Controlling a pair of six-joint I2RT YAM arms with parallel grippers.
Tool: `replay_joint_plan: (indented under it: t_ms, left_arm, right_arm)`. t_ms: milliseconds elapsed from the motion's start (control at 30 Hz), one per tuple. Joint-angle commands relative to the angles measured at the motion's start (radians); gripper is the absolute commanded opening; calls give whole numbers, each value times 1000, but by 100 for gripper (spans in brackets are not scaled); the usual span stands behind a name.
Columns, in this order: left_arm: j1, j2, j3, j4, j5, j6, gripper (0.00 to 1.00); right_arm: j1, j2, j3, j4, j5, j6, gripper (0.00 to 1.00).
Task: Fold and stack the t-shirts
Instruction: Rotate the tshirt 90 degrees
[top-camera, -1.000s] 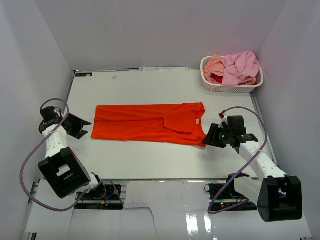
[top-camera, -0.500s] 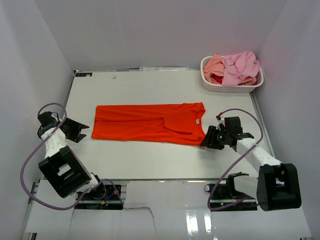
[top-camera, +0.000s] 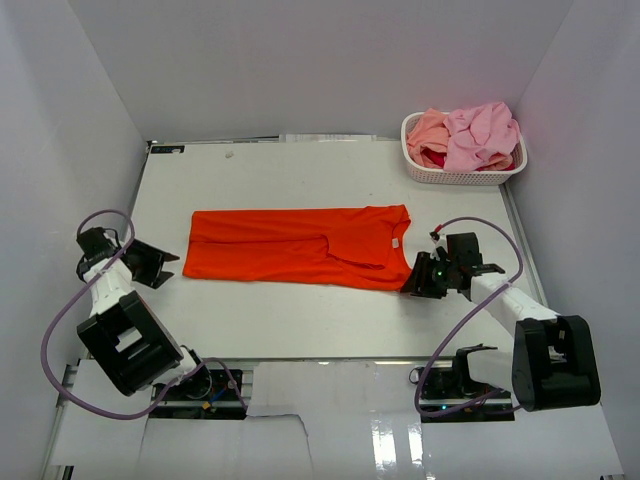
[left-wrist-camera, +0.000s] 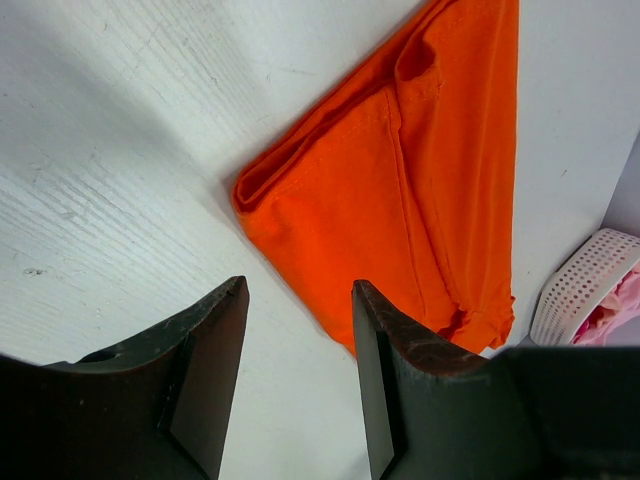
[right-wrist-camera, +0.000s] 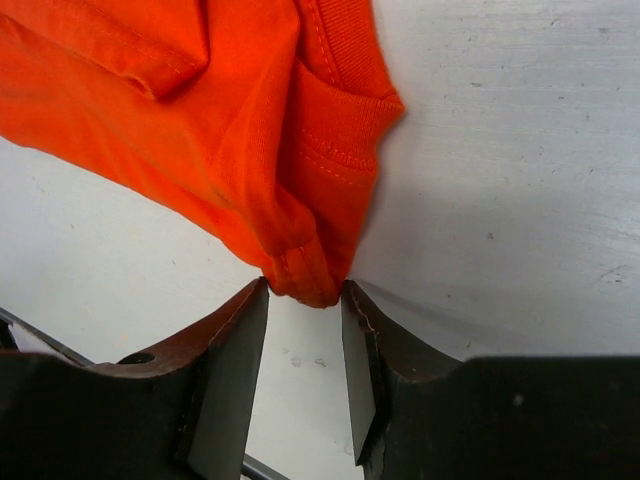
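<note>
The orange-red t-shirt lies flat on the table, folded lengthwise into a long band. It spans the gap between the two sets of fingers, with its collar end toward the right fingers and its hem end toward the left fingers.

Left fingers: apart, low over the table, with nothing between them. In the left wrist view bare table and an edge of the t-shirt show in the gap. The near hem corner of the t-shirt lies just ahead of the fingertips, close to them but not touching.

Right fingers: low at the table surface, at the near corner of the collar end. In the right wrist view a bunched corner of the cloth sits between the two fingertips and touches both inner faces. Behind the tips the fingers stand apart. It cannot be told whether the cloth is firmly clamped. The rest of the t-shirt spreads ahead of these fingers and to their left.

A white basket stands at the far right corner of the table, well beyond the right fingers. It holds a light pink t-shirt, a salmon-peach t-shirt and a dark red t-shirt, heaped unfolded.
</note>
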Motion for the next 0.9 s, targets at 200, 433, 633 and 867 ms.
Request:
replay_joint_plan:
  t_ms: [200, 433, 633, 867]
  left_arm:
    - [7, -29, -12, 19, 16, 20, 56]
    - [7, -37, -33, 19, 13, 29, 56]
    - [7, -44, -39, 18, 10, 35, 56]
    - [7, -60, -30, 13, 10, 37, 55]
  right_arm:
    - [7, 34, 36, 29, 10, -17, 36]
    - [15, 60, 51, 37, 11, -27, 31]
    - [21, 68, 76, 14, 43, -53, 50]
    - [40, 60, 76, 12, 67, -58, 35]
